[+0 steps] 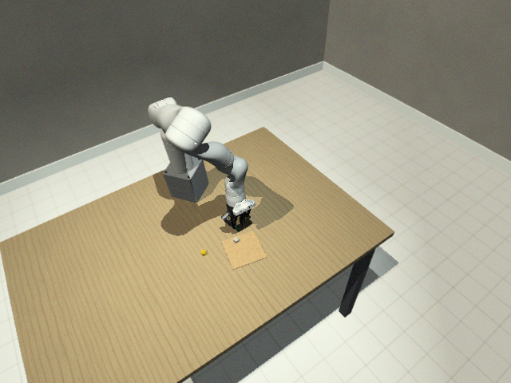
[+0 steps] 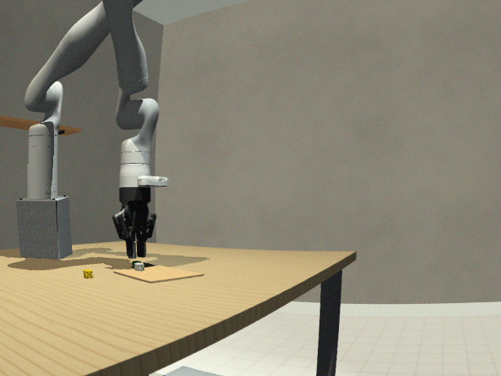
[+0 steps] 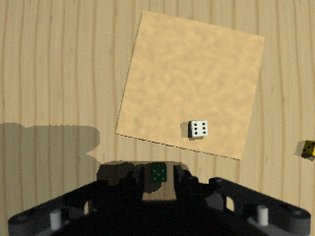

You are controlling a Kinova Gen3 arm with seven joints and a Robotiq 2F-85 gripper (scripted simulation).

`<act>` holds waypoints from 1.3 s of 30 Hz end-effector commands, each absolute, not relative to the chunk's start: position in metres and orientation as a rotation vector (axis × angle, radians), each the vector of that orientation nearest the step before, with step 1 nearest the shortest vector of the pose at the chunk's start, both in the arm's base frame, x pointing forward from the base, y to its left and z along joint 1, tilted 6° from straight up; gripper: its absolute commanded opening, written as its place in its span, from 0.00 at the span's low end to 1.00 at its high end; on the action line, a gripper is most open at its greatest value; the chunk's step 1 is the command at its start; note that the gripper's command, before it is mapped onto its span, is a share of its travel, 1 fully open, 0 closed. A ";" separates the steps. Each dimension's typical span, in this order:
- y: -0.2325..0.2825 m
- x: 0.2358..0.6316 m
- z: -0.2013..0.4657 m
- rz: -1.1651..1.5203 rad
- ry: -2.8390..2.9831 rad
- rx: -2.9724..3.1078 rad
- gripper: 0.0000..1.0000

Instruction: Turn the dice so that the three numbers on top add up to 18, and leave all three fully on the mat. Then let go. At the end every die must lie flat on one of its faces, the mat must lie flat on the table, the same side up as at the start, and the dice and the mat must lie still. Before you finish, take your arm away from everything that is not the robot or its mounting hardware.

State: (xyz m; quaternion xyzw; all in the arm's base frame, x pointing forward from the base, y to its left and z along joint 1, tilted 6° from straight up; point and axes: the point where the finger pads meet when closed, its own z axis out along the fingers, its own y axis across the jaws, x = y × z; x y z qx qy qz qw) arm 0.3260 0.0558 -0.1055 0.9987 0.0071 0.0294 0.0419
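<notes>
The tan mat lies flat on the table. A white die sits on the mat near its edge and shows six pips on top. A green die lies on the bare table just off that mat edge. My gripper hangs straight above it, with the fingers partly open to either side and a little above the die, holding nothing. A yellow die lies on the table apart from the mat. In the exterior view I see my gripper, the green die, the white die and the yellow die.
My grey base block stands at the back of the table, behind the mat. The table's right edge runs some way beyond the mat.
</notes>
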 end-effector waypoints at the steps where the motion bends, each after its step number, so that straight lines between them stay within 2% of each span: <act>1: 0.056 0.326 -0.105 0.092 0.022 3.056 0.31; 39: 0.054 0.328 -0.124 0.092 0.022 3.056 0.31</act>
